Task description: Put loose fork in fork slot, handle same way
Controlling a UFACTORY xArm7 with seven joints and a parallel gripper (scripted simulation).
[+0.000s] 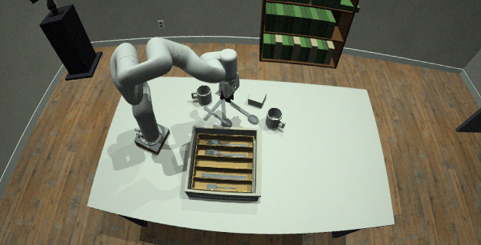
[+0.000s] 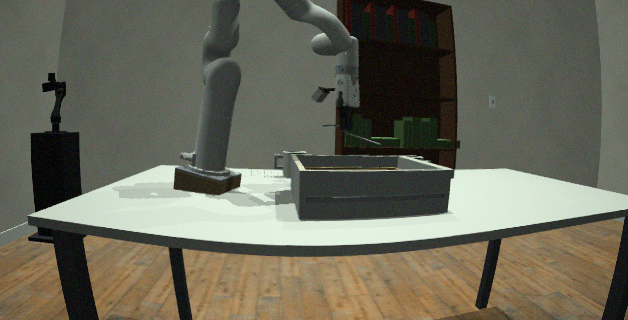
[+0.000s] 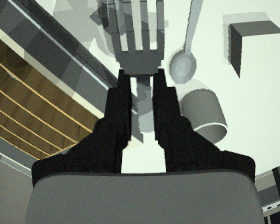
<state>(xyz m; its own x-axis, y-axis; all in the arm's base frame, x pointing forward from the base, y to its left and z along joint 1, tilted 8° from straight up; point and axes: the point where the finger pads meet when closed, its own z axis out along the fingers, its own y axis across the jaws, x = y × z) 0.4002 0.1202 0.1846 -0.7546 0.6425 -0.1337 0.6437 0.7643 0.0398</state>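
Note:
My gripper (image 1: 228, 97) hangs above the table behind the tray and is shut on the loose fork (image 3: 132, 36), pinching it at the neck. In the wrist view the tines stick out past the black fingertips and the handle shows between the fingers. From the side, the fork (image 2: 361, 138) shows as a thin, near-level line well above the tray rim, below the gripper (image 2: 343, 116). The cutlery tray (image 1: 224, 164) has several long wooden slots. A grey fork (image 1: 226, 153) lies in the second slot from the back.
A spoon lies on the table under the gripper. Two mugs (image 1: 203, 94) (image 1: 274, 118) and a small open box (image 1: 256, 100) stand behind the tray. The arm's base (image 1: 150, 138) stands left of the tray. A bookshelf is beyond the table.

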